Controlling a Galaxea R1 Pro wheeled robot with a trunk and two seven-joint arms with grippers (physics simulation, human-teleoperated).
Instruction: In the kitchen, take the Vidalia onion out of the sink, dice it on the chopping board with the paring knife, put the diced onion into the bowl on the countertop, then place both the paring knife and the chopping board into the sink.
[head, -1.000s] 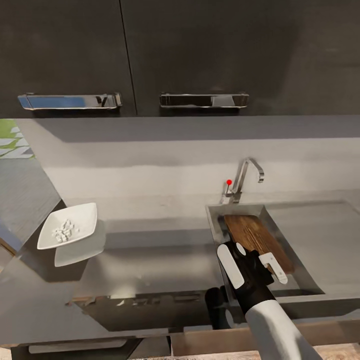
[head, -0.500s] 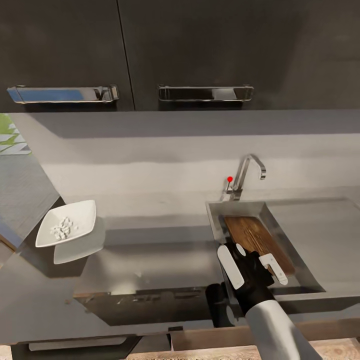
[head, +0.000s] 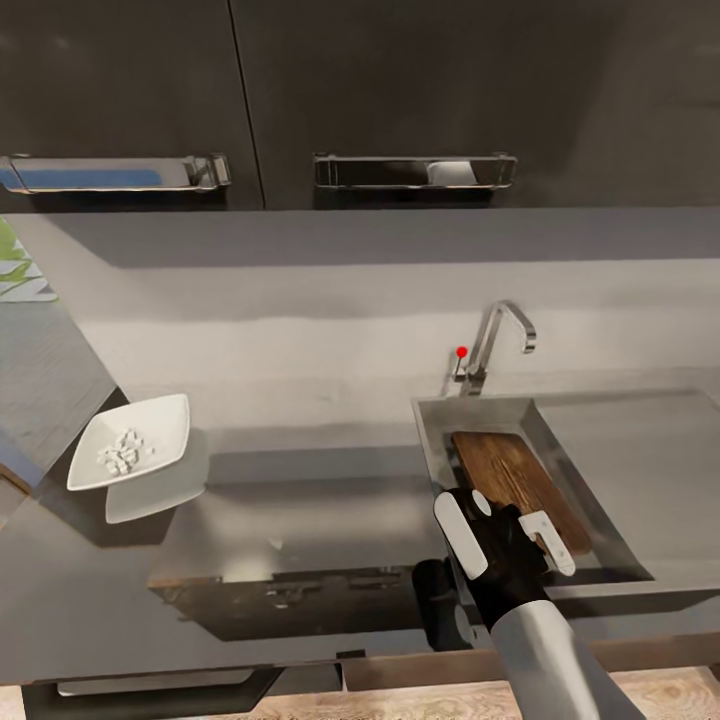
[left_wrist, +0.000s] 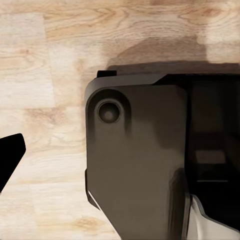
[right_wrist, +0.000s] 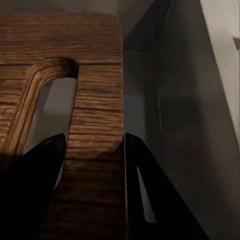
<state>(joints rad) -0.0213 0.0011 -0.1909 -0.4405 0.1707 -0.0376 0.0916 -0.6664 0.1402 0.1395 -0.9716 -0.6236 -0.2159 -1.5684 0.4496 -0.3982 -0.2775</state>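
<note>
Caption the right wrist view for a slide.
Right hand straddling the chopping board beside its handle hole, inside the sink.

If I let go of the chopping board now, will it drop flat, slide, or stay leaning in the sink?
The chopping board looks rigid wood, so it likely won't flex. It seems tilted along the sink wall, and steel is smooth, so it may slide down somewhat. The right hand straddles the strip beside its handle hole, so on release it would probably settle, not tip out.

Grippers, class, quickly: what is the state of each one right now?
Left gripper: empty.
Right gripper: closed on the chopping board at its handle end, over the sink.
</note>
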